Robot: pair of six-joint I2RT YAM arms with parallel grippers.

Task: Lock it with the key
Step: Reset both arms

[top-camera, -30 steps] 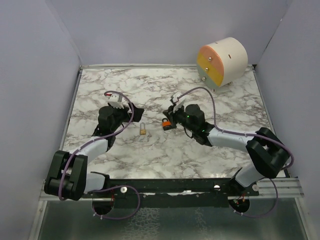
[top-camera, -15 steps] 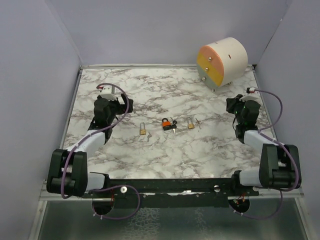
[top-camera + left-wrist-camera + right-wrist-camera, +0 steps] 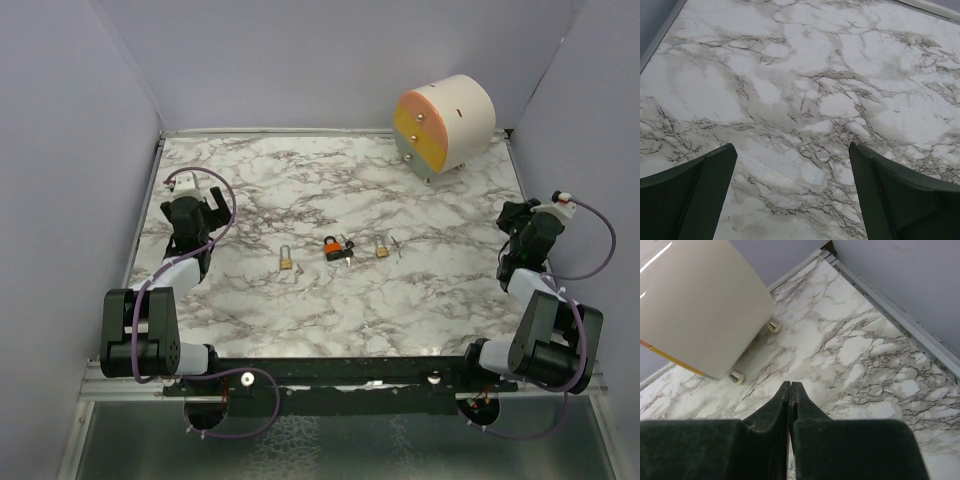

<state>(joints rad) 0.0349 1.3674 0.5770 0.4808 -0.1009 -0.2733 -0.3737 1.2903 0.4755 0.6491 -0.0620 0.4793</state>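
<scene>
An orange and black padlock [image 3: 331, 249] with a key [image 3: 346, 251] at it lies mid-table. A brass padlock [image 3: 286, 262] with a tall shackle lies to its left, and a small brass padlock [image 3: 382, 250] with a key [image 3: 396, 244] beside it lies to its right. My left gripper [image 3: 203, 196] is open and empty at the far left of the table, over bare marble [image 3: 805, 125]. My right gripper [image 3: 513, 213] is shut and empty at the far right edge; in its wrist view the fingertips [image 3: 790, 386] press together.
A cream drum [image 3: 447, 124] with an orange and yellow face stands on small feet at the back right; it also shows in the right wrist view [image 3: 695, 305]. Grey walls enclose the table on three sides. A raised rim [image 3: 890, 315] runs along the right edge.
Both arms have pulled back from the middle of the table to its side edges. The orange padlock and the small brass padlock now lie uncovered. The right gripper has ended shut.
</scene>
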